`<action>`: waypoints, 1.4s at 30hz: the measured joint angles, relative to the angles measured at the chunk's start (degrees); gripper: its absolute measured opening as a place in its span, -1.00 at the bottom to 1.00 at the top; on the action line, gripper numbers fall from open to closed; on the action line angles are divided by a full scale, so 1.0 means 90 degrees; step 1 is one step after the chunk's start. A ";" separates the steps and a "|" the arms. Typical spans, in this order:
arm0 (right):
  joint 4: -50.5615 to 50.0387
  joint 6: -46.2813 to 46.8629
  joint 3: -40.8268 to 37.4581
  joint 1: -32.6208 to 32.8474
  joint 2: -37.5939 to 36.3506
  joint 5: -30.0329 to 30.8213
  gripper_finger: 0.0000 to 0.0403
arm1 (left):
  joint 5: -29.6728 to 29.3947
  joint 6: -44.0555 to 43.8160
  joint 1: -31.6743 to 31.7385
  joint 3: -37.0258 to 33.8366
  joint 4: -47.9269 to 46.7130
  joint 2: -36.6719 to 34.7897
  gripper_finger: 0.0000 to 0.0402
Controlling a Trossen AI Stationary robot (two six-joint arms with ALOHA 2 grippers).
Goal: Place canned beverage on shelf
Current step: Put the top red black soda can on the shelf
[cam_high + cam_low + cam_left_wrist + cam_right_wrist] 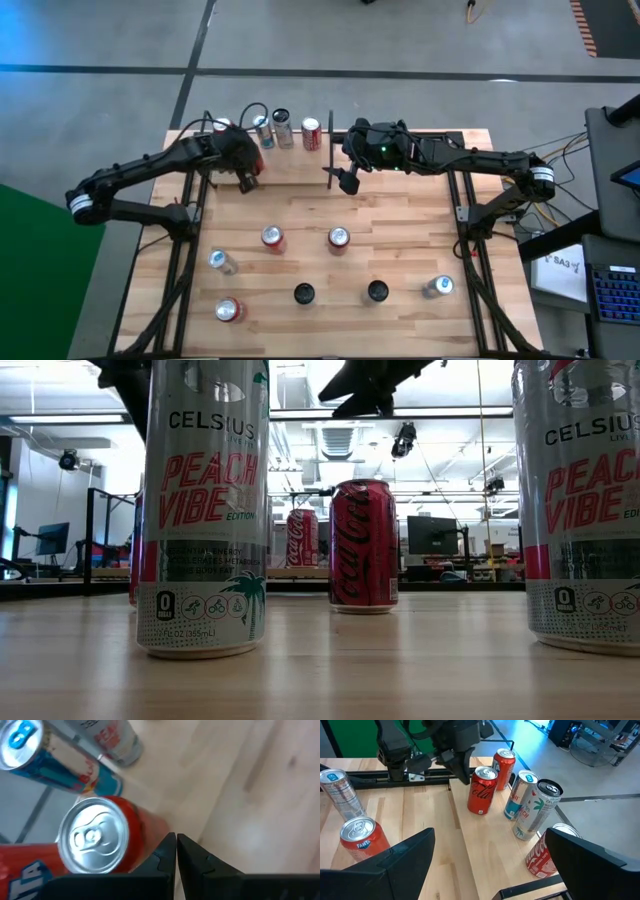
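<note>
High view: shelf [300, 165] lengthwise left-to-right.

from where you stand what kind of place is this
Probably a robotics lab or workshop: a wooden test table on a grey concrete floor, monitors on desks behind, and ceiling strip lights over an open room.

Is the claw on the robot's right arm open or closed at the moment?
Open. The right gripper shows its two dark fingers spread far apart in its wrist view, with bare wood between them and nothing held.
</note>
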 joint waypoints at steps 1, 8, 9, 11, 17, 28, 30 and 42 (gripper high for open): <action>-0.0025 0.0034 0.0000 0.0000 0.0000 -0.0001 0.83 | -0.0085 -0.0002 0.0002 0.0000 -0.0006 0.0022 -1.00; -0.0034 0.0042 -0.0012 0.0000 0.0000 -0.0001 0.83 | -0.0414 -0.0055 0.0022 0.0000 0.0011 0.0052 -1.00; -0.0032 0.0042 -0.0012 0.0000 0.0000 0.0001 0.83 | -0.0562 -0.0064 0.0024 0.0000 0.0012 0.0052 -1.00; -0.0032 0.0042 -0.0012 0.0000 0.0000 0.0000 0.83 | -0.0756 -0.0078 0.0033 0.0000 0.0008 0.0054 -1.00; -0.0030 0.0042 -0.0015 0.0000 0.0000 0.0001 0.83 | -0.1014 -0.0170 0.0133 0.0000 -0.0007 0.0057 -1.00; -0.0102 0.0026 -0.0019 0.0000 -0.0002 0.0002 0.83 | -0.0317 0.0013 0.0155 0.0000 -0.0094 -0.0156 -1.00; -0.0140 0.0021 -0.0022 0.0000 -0.0005 0.0000 0.83 | 0.0153 0.0183 0.0155 0.0000 -0.0053 -0.0207 -1.00; -0.0232 0.0086 -0.0022 0.0000 -0.0005 -0.0001 0.83 | -0.0529 0.0388 0.0205 -0.0100 -0.0027 -0.0018 -1.00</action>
